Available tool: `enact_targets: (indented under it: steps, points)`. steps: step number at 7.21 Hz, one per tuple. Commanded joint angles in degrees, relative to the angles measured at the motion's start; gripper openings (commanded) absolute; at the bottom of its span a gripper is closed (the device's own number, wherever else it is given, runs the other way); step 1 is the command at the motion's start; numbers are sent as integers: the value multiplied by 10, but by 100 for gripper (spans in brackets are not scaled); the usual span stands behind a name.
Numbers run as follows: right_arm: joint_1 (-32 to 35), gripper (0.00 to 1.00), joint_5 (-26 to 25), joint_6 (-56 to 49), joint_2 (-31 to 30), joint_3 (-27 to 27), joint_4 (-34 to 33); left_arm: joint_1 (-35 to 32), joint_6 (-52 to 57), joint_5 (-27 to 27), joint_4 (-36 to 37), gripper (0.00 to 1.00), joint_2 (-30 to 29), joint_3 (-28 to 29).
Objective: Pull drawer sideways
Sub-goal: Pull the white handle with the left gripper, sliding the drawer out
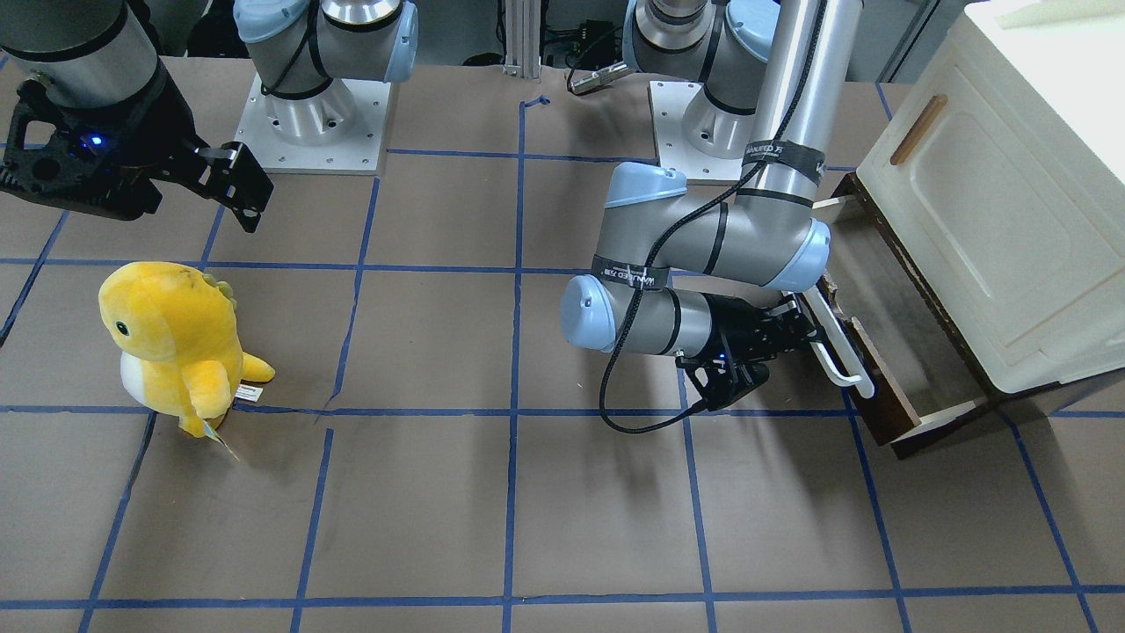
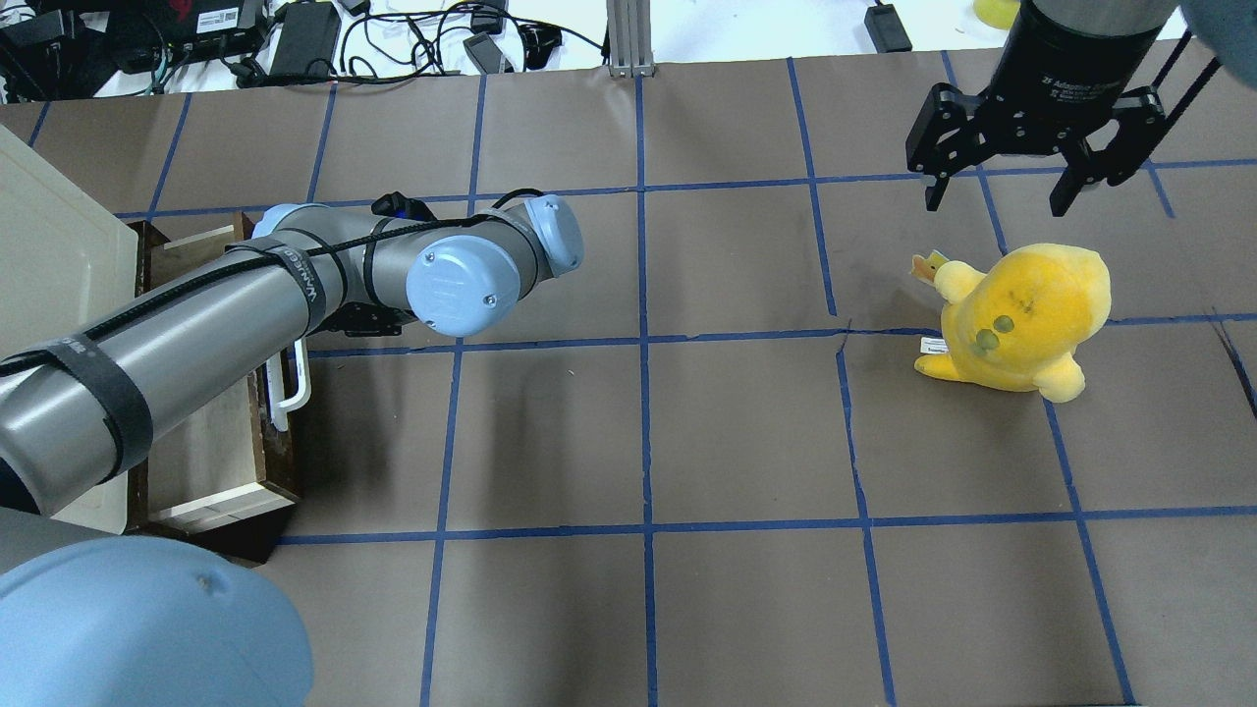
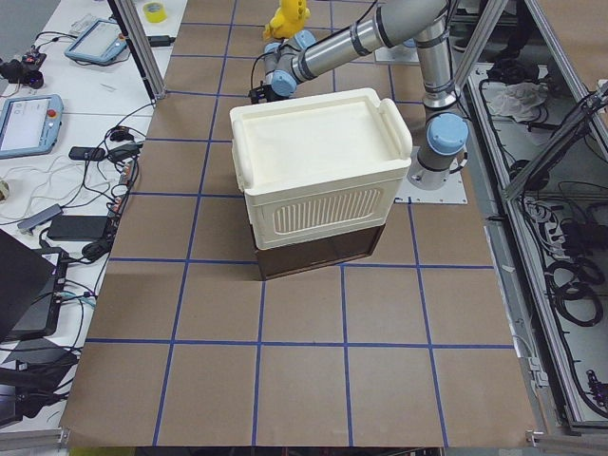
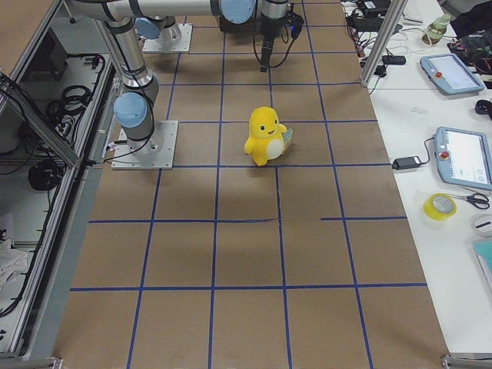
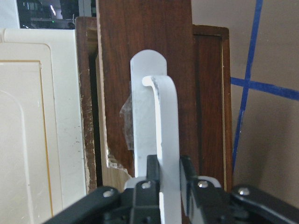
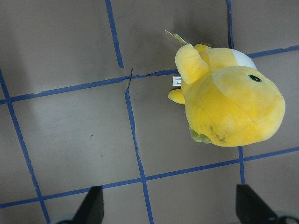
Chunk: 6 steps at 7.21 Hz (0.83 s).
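The drawer [image 1: 888, 400] has a worn dark brown front and a long white bar handle [image 1: 841, 353]. It stands pulled out from under the cream cabinet [image 1: 1002, 176], with its pale inside showing in the overhead view [image 2: 211, 462]. My left gripper [image 1: 804, 332] is shut on the handle. The left wrist view shows both fingers [image 5: 153, 171] clamped on the white bar [image 5: 163, 135] in front of the brown front [image 5: 145, 42]. My right gripper [image 2: 1000, 191] is open and empty, hanging above the table beyond a yellow plush.
The yellow plush toy [image 2: 1021, 314] stands on the table's right half and also shows in the right wrist view [image 6: 229, 102]. The cabinet door panel with a small wooden handle [image 1: 918, 129] sits above the drawer. Blue tape lines grid the brown table.
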Motion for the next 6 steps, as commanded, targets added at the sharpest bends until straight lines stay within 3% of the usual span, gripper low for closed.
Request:
enact_targets:
  steps: [1,6]
  points:
    - [0,100,0,0,0,0,-1,-3,0,0,0,1,-1,3]
    - [0,100,0,0,0,0,-1,-17,1,-10,0,1,-8,17]
